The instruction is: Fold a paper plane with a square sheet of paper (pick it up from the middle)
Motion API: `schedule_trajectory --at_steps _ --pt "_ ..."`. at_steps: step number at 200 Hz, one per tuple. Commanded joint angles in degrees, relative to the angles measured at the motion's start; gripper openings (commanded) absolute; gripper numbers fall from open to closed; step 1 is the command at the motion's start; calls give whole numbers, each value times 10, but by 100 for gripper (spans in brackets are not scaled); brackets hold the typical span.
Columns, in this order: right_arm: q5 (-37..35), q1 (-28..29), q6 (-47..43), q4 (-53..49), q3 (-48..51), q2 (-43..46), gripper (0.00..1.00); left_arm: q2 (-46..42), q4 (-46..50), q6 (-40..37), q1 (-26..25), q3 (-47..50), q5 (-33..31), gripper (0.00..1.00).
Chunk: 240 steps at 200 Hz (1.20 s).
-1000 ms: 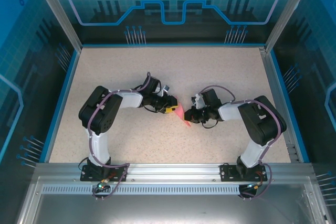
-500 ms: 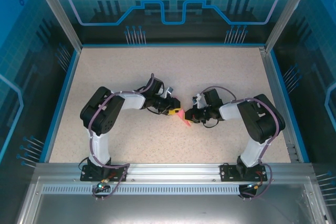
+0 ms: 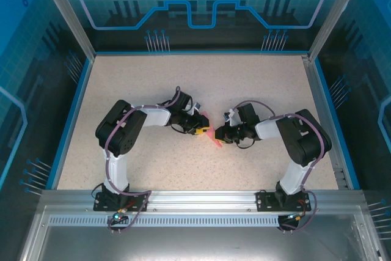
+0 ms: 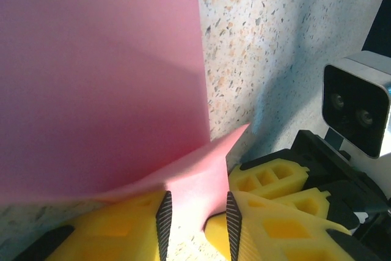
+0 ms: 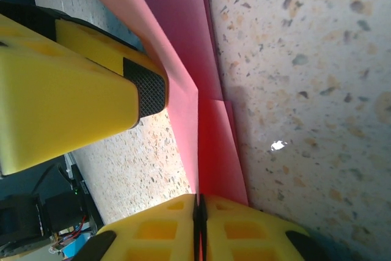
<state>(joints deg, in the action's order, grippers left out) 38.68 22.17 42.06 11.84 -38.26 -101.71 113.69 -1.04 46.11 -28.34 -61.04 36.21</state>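
Observation:
The square sheet of paper (image 3: pixel 211 135) is pink and folded into layers along a crease. It stands partly raised off the table between the two grippers, and I cannot tell if it has the shape of the paper plane. My right gripper (image 3: pixel 220 136) is shut on the paper's creased edge (image 5: pixel 214 126), which comes out from between its closed fingers (image 5: pixel 200 212). My left gripper (image 3: pixel 201 128) meets the paper (image 4: pixel 98 77) from the left. Its jaws (image 4: pixel 197 218) stand apart, with a pointed flap of the paper lying in the gap.
The speckled table (image 3: pixel 183 84) is bounded by blue rails and glass walls (image 3: pixel 73 108). In the left wrist view, the right gripper's yellow fingers (image 4: pixel 275 181) and wrist camera (image 4: pixel 357 111) sit close by. A left finger (image 5: pixel 79 84) crowds the paper.
The left gripper has edged a little to the right, toward the paper, and its jaws have narrowed slightly. The right gripper keeps its hold and has barely moved.

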Motion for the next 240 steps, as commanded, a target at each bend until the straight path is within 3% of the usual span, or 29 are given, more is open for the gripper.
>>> schedule_trajectory --at_steps 1,45,147,173,191,215,240 --pt "-9 -5 -12 -29 -2 1 15 19 48 -13 -2 -15 -30 33" --pt "-22 -5 -34 -75 1 45 16 30 82 -14 -2 -30 -41 32" --pt "-19 -5 -41 -99 15 12 12 42 102 -8 -2 -34 -51 32" --pt "-22 -4 -31 -105 11 46 16 41 104 -9 -2 -35 -51 32" --pt "-65 2 -39 -140 4 107 19 40 108 -10 -2 -35 -52 32" --pt "-179 40 -76 -240 -35 164 20 39 111 -11 -2 -36 -54 32" --pt "-205 76 -84 -263 -64 154 19 39 114 -11 -2 -38 -56 31"
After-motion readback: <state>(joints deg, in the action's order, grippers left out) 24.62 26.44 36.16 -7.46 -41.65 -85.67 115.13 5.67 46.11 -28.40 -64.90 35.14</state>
